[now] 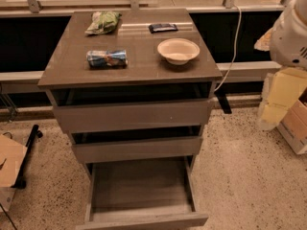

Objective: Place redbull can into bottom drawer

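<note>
Cabinet [139,68] with three grey drawers, centre of frame, and the hazards it poses to the pending transfer. The redbull can [107,58] lies on its side on the left half of the top, well apart from the white bowl [178,50] to its right, with the green-and-white bag [103,22] and the black packet [163,28] behind it. The bottom drawer [141,186] stands pulled out at the lower centre, its grey floor bare. The gripper is in the frame, wide open and holding nothing; its cream fingers show below a white rounded part of the robot [290,32] at the upper right edge. Probable failures: the can, being round and lying flat, may roll toward the table edge if nudged off-centre during the grasp; a descent too close to the cabinet may strike the top drawer [132,116] or the middle drawer [136,148], which jut forward over the rear of the open one; a release from too high may let the can bounce or roll against the drawer's walls.
</note>
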Action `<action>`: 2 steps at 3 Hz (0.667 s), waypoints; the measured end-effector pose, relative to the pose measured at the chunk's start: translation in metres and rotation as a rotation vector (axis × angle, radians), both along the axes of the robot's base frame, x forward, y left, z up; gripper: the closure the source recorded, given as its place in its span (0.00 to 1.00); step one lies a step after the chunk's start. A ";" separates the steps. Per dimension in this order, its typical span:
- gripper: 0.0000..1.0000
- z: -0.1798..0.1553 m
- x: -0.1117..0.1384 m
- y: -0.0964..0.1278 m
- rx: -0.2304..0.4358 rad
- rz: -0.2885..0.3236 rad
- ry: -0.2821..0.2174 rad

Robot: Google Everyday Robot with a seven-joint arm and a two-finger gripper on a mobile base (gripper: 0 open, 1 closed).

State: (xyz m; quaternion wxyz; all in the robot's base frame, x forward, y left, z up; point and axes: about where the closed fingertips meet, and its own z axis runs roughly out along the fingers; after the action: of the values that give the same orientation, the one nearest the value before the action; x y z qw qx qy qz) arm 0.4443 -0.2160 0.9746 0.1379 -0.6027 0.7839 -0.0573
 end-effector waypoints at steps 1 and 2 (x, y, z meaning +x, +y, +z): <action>0.00 0.006 0.030 0.025 -0.011 0.069 -0.039; 0.00 0.014 0.071 0.064 0.020 0.155 -0.083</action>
State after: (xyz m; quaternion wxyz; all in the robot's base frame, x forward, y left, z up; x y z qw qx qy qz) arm 0.5156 -0.1521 0.9888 0.1801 -0.6572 0.7291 -0.0635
